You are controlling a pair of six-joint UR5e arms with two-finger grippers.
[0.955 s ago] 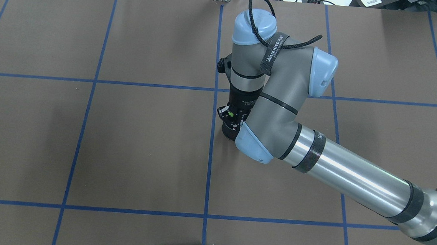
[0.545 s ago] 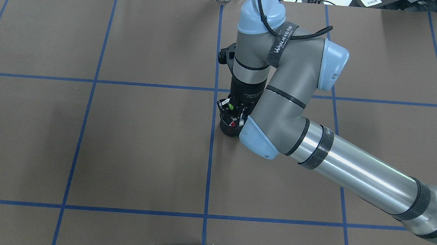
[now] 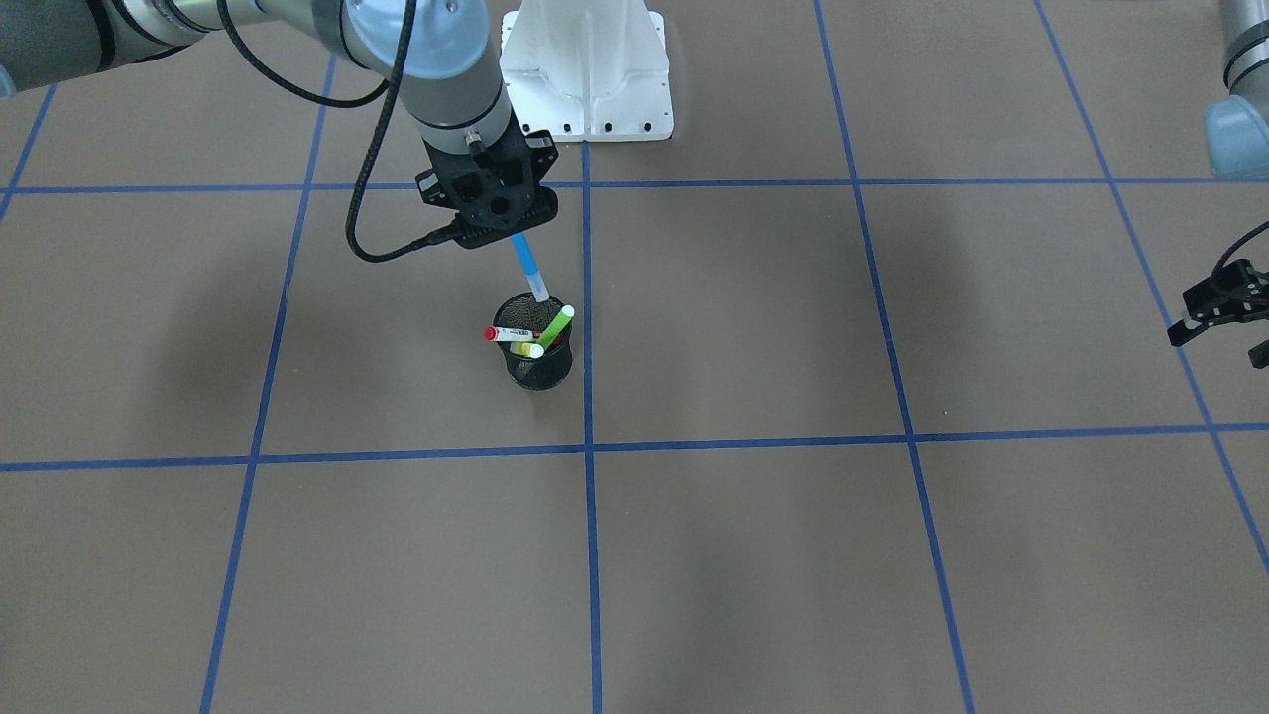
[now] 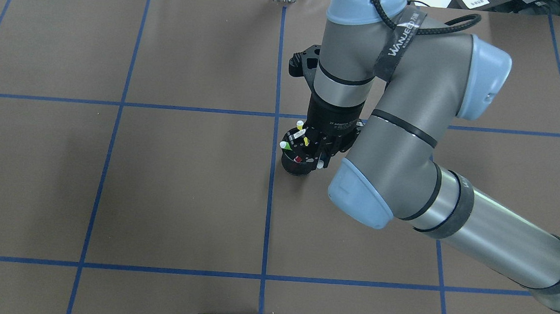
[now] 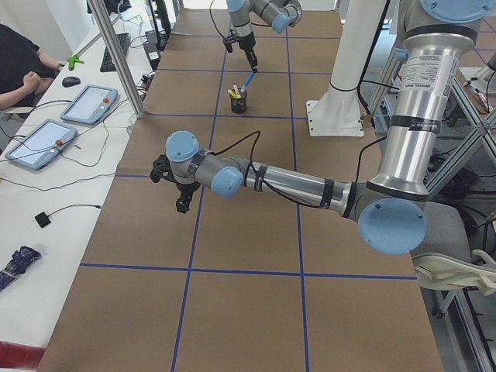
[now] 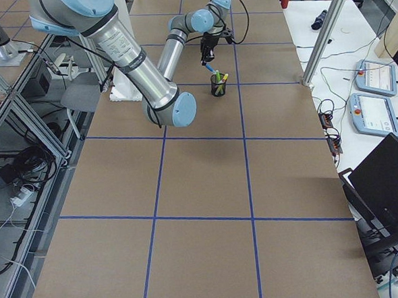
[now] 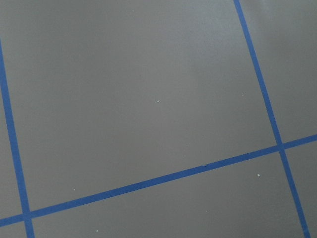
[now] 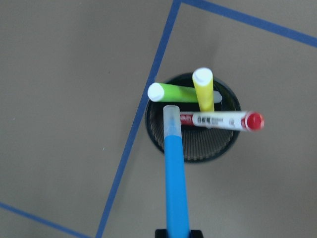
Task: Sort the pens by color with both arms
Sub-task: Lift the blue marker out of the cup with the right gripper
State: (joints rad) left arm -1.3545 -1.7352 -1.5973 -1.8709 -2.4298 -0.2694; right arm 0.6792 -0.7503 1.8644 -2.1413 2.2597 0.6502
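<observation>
Overhead, the right gripper (image 3: 511, 233) hangs directly above the black mesh cup (image 3: 538, 369), its fingers pinched on the upper end of the blue pen (image 3: 528, 266); that pen slants down with its pale capped end at the cup's rim, and whether it is just inside or just clear cannot be told; standing in the cup, leaning and crossing one another, are the green pen (image 3: 557, 325), the yellow pen (image 3: 528, 350) and the white pen with red cap (image 3: 511, 335), whose cap sticks out past the rim; the left gripper (image 5: 182, 203) hovers well apart from the cup over bare brown table (image 3: 793, 555) crossed by blue tape lines, and its fingers are spread wide; the pens look light, stiff and smooth, so a pinch near one end probably lets a pen swing or slip; a hold nearer mid-barrel should be steadier; the cup seems light, so dragging a crossed pen sideways could tip it
</observation>
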